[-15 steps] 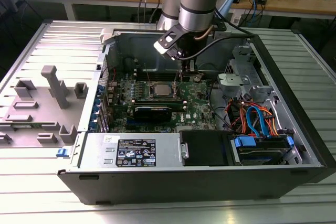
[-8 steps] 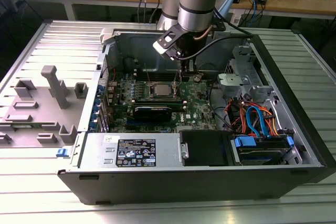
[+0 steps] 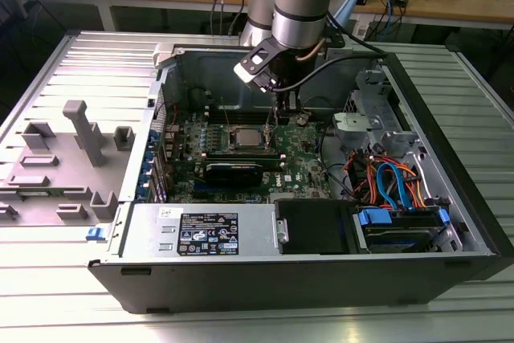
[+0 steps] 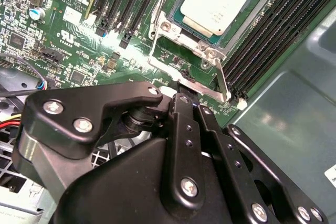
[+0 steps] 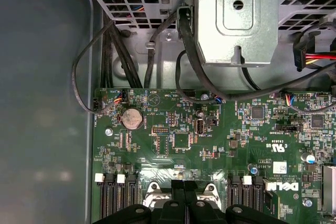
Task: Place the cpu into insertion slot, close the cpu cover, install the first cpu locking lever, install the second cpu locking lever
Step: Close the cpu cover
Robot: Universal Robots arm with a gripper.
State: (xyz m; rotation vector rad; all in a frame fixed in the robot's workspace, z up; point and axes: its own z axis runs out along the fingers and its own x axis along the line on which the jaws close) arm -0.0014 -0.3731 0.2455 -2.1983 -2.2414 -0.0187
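Cpu (image 4: 220, 1) seated in insertion slot (image 4: 156, 32), grey top uncovered, cpu cover (image 4: 184, 36) still standing open beside it. End effector (image 4: 181, 94), fingers drawn together, tip poised just beside edge of raised cpu cover, touching or not unclear. Green circuit board (image 4: 68, 51) inside open computer case (image 3: 281, 287), on ribbed metal tabletop (image 3: 64, 311).

bright room light; soft glare on the cpu (image 4: 218, 1) top, dim shadow inside the case (image 3: 281, 280).
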